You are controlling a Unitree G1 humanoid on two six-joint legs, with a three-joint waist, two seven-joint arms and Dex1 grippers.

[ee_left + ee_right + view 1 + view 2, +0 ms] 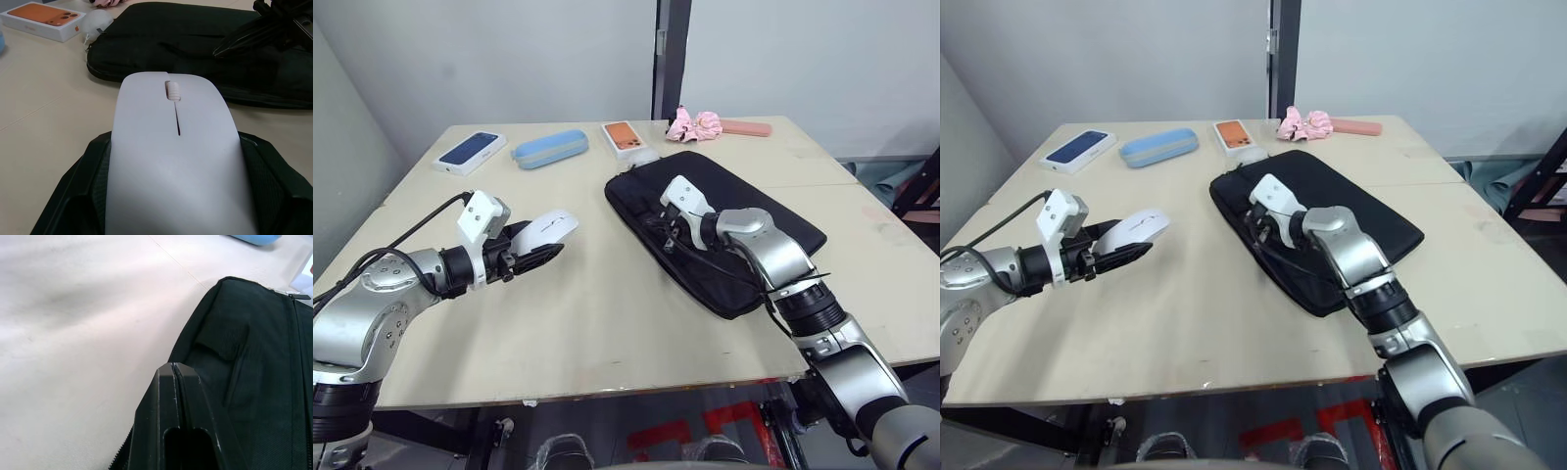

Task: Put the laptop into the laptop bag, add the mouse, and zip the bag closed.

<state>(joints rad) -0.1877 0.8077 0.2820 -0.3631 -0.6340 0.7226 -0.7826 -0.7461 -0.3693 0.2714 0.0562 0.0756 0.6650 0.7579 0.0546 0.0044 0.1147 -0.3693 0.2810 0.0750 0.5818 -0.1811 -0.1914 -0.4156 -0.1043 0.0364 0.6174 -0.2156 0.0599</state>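
Observation:
The white mouse [546, 227] is lifted off the table with my left gripper [536, 245] shut on it, left of the laptop bag. In the left wrist view the mouse [176, 147] lies between the black fingers [83, 186], scroll wheel facing up. The black laptop bag [749, 211] lies flat at the table's centre right. My right gripper [668, 230] is shut, its tips resting at the bag's near-left edge by the strap handles; the right wrist view shows its fingers [188, 396] pressed together over the bag [254, 357]. The laptop is hidden.
Along the far edge of the table [607, 333] lie a blue phone box [470, 152], a light blue case [550, 149], an orange phone box [626, 137], a pink scrunchie [693, 123] and a pink bar [746, 128]. A white lump [97, 22] sits by the bag's far corner.

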